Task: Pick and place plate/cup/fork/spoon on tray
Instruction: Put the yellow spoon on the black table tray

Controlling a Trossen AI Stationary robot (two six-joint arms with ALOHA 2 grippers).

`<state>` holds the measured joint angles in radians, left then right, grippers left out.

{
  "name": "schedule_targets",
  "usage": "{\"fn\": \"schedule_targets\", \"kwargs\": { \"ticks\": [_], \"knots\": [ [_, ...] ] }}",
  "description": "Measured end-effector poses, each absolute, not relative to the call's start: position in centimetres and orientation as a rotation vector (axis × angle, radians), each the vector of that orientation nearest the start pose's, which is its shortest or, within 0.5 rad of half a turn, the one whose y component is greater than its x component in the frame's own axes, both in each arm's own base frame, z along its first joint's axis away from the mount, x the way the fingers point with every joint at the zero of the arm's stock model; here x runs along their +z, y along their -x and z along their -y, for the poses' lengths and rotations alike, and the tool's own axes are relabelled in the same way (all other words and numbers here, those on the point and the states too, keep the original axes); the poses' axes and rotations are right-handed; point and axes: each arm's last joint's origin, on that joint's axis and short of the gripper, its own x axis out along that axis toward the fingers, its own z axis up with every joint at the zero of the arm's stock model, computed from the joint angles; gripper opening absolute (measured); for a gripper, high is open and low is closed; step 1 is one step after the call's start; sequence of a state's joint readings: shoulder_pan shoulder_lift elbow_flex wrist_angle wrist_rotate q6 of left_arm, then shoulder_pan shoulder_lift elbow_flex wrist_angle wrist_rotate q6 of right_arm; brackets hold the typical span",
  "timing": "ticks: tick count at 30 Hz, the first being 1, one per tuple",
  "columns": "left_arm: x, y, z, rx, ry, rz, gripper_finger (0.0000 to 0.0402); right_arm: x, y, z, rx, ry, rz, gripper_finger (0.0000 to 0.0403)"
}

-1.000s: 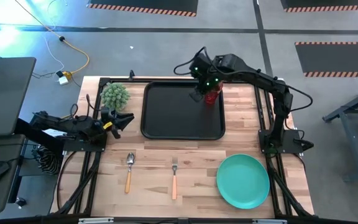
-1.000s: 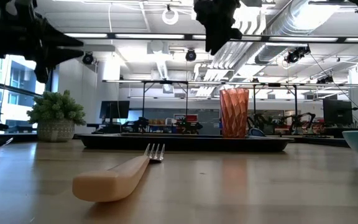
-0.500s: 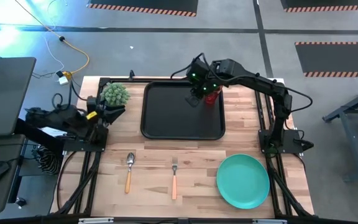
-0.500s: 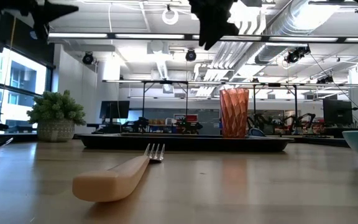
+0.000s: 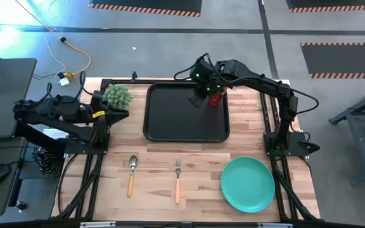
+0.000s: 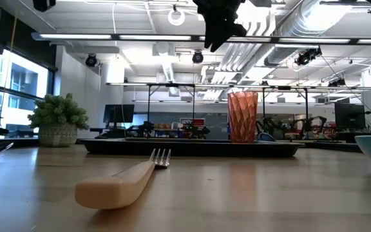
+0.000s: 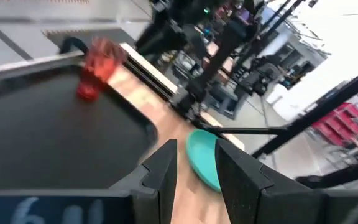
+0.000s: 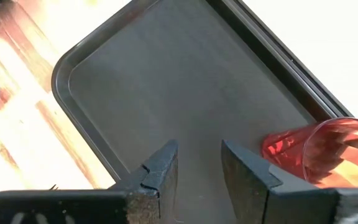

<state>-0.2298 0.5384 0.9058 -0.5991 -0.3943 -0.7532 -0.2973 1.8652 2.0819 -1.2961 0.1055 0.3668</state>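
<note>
High view: plant (image 5: pixel 117 96) beside tray (image 5: pixel 170 130).

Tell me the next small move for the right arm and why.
Probably swing the right gripper off the tray toward the plate: the cup already stands on the tray, the fingers are open and clear of it, and the plate lies nearest that arm.

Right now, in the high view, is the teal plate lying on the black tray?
No. The plate lies on bare wood at the table's near right, apart from the tray, which holds only the cup.
</note>
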Motion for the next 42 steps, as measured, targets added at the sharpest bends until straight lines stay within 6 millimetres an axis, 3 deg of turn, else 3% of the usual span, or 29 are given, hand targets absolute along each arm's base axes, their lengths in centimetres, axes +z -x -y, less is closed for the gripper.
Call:
{"fn": "schedule_targets", "kwargs": {
  "ticks": [4, 15, 24, 34, 42],
  "knots": [
    [36.4, -10.3, 1.4, 0.245, 0.753, -0.246, 0.0099, 38.2, -35.1, 11.2, -0.559, -0.427, -1.006, 0.0115],
    [32.4, -11.8, 2.0, 0.498, 0.957, -0.686, 0.0099, 38.2, -34.9, 11.7, -0.562, -0.418, -1.008, 0.0115],
    [30.6, -13.2, 3.0, 0.648, 1.016, -0.857, 0.0099, 38.2, -34.9, 11.7, -0.55, -0.4, -1.014, 0.0115],
    [29.2, -14.1, 4.7, 0.695, 1.058, -1.056, 0.0099, 38.2, -34.9, 11.7, -0.527, -0.363, -1.025, 0.0115],
    [28.6, -13.6, 5.8, 0.781, 1.124, -1.158, 0.0099, 38.2, -34.9, 11.7, -0.517, -0.347, -1.029, 0.0115]
  ]
}}
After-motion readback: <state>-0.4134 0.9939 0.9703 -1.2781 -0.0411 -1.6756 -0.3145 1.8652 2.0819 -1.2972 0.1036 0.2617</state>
